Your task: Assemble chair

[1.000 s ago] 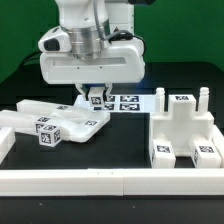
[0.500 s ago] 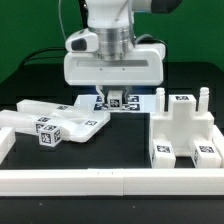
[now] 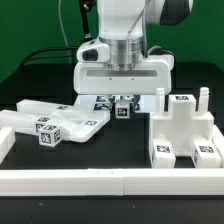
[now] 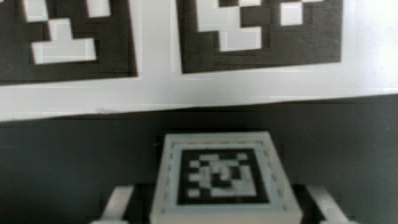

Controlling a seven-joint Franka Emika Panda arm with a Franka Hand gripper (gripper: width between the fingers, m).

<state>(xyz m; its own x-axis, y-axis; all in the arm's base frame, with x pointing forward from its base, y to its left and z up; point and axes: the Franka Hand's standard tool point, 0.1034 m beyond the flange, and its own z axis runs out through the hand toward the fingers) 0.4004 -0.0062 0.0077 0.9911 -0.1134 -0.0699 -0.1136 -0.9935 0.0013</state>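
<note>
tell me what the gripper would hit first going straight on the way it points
Probably the black table, beside the marker board; the tagged chair piece it grips would touch down before the gripper itself. Height is hard to judge.

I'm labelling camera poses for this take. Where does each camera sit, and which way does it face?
Exterior view: off the arm, raised, looking across the front rail at the arm, the gripper and the loose chair parts.
Wrist view: on the wrist, looking down past the gripper; its fingers flank a small tagged piece.
Shared: that piece, held in the gripper, and the marker board beyond it.
</note>
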